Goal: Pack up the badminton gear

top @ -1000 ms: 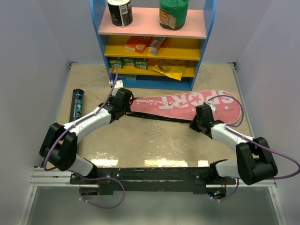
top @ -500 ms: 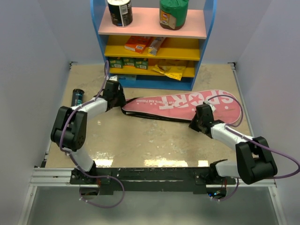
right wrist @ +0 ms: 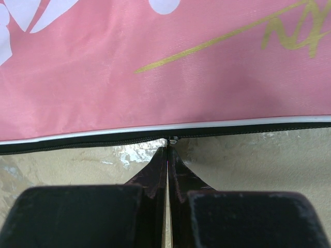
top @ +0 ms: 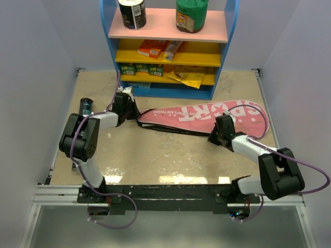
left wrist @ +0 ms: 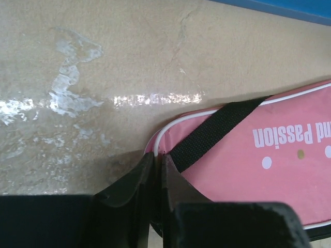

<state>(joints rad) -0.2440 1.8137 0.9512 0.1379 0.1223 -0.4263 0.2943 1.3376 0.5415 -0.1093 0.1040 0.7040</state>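
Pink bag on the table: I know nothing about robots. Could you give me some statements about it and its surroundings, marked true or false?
1. The pink bag lies flat on the table. True.
2. Its lettering is black. False: it is white.
3. The right gripper is closed at the bag's zipper edge. True.
4. The left gripper hangs wide open, far from the bag. False: it is pinched on the bag's narrow end.
5. The black tube lies on the table, left of the bag. True.
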